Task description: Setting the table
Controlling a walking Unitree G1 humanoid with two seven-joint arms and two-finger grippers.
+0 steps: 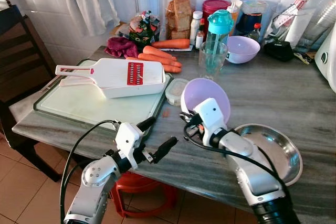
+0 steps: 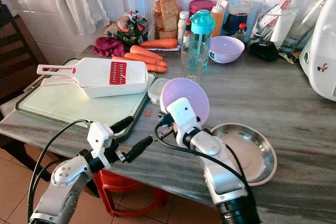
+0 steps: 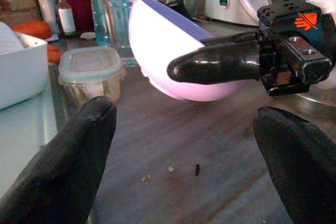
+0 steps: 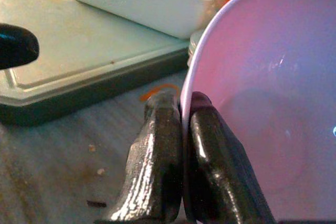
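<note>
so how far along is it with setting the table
Done: a steel plate lies on the table at the near edge. In hand: the right gripper is shut on the rim of a purple bowl, held tilted above the tabletop, while the left gripper hovers open beside it. Left: setting that bowl down; a second purple bowl waits at the back.

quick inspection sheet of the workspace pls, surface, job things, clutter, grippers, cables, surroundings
surface: grey stone table, a few crumbs near the front edge.
job's things: lilac bowl tilted, rim pinched by right gripper; steel plate beside it; second lilac bowl at the back.
clutter: white slicer on cutting board, carrots, small lidded tub, jars and bottles.
grippers: left gripper open, at the front edge.
cables: black cable looped off the left arm.
surroundings: tiled wall, red stool below.
</note>
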